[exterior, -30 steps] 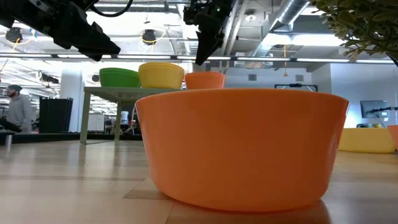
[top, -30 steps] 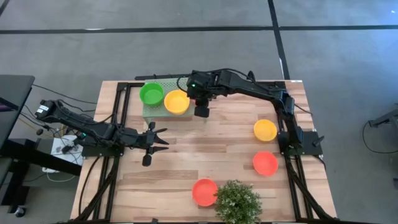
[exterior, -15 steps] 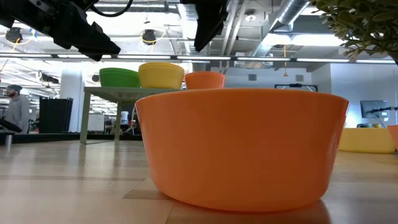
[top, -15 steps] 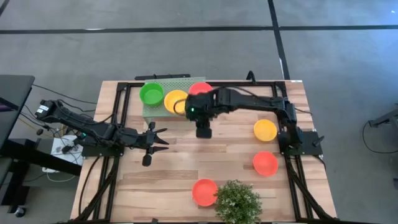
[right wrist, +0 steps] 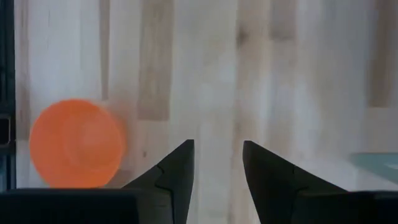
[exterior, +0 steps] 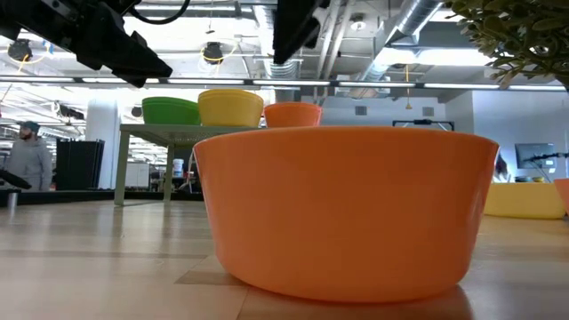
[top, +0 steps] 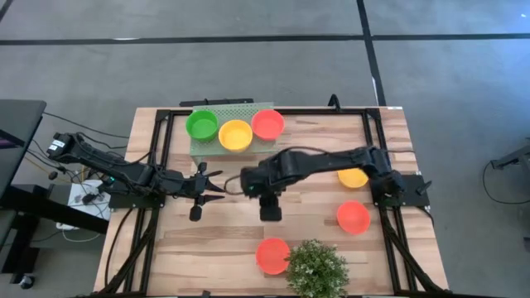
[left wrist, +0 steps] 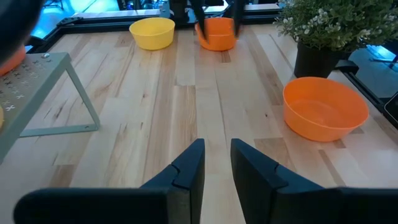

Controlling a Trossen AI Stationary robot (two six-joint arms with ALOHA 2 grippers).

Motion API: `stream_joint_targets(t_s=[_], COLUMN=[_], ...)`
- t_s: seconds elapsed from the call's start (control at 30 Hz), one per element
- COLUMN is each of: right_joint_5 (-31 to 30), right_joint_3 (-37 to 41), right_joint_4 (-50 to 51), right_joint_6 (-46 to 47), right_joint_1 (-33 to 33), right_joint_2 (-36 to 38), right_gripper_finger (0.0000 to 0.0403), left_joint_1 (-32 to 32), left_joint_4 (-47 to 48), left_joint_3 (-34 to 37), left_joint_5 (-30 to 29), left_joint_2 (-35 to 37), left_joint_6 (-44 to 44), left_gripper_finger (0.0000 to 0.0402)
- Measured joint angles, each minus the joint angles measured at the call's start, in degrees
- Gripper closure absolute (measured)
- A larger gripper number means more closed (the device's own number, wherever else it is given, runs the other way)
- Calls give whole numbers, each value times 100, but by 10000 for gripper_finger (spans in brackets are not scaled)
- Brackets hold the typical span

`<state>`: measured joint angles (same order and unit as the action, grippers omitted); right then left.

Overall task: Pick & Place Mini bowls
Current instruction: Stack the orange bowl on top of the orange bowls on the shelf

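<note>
**A:** How far along is the bowl sorting?

**B:** About halfway, I'd judge. Three mini bowls sit in a row on the pale green perforated stand at the far left of the table: a green bowl, a yellow bowl and a red-orange bowl, each just beside the next.

**A:** And what is left?

**B:** Three more lie loose on the table. A yellow one is on the right, partly under the right arm; a red-orange one lies nearer on the same side; and another red-orange bowl sits at the near edge, just beside the potted plant.

**A:** Is either arm carrying anything?

**B:** No. The right claw hangs over bare wood near the table's middle, fingers parted with only planks between them in its wrist view, where a red-orange bowl shows off to one side. The left claw waits at the left side, also parted and empty.

**A:** So the next step?

**B:** Likely the right arm goes for one of the loose bowls, perhaps the one at the near edge. The stand looks nearly full along its front row, so I can't tell where the rest would go.
</note>
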<state>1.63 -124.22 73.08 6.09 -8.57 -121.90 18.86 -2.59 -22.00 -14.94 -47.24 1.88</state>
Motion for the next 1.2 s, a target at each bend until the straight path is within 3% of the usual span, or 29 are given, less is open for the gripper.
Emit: stream_joint_targets(t_s=[0.17,0.27,1.03,1.2], right_joint_5=[1135,1357,1594,1411], right_joint_3=[9,1,9,4], right_joint_4=[-141,-214,-121,-290], right_joint_6=[4,1,412,447], right_joint_1=[-192,-316,-800,-797], right_joint_2=[-625,-879,-1625,-1654], right_gripper_finger=[271,271,271,271], left_joint_1=[-1,-1,-1,-1], left_joint_4=[10,13,0,-1], left_joint_3=[0,0,0,0], left_joint_5=[0,0,0,-2], left_joint_2=[0,0,0,0], left_joint_6=[10,10,-5,-119], left_gripper_finger=[322,322,322,322])
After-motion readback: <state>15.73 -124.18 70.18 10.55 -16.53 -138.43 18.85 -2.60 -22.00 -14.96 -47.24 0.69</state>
